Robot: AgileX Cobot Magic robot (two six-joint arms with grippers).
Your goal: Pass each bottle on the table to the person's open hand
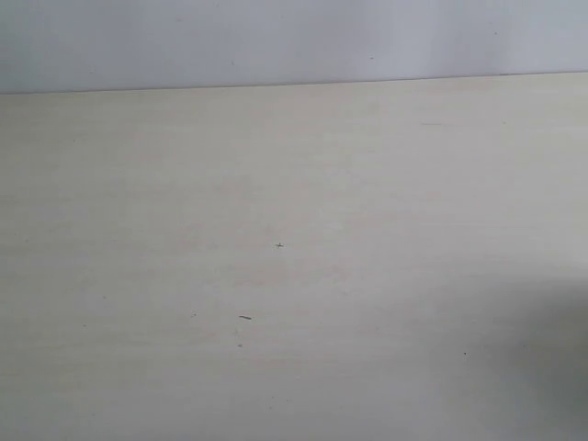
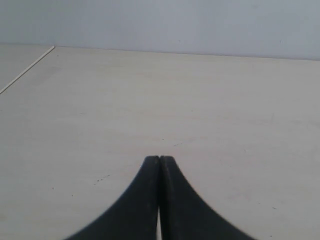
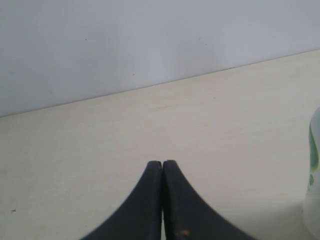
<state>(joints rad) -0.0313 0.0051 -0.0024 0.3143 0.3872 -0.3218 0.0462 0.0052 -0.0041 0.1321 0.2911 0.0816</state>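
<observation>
Three views. Exterior: pale beige tabletop with a few dark specks, and a wall behind it. Left wrist: my left gripper has its fingertips pressed together, holding nothing, over the tabletop. Right wrist: my right gripper is likewise closed on nothing. One white-labelled bottle with green marks is on the tabletop nearby, only partly in view.

exterior above the table — both wrist views low, toward the wall
</observation>
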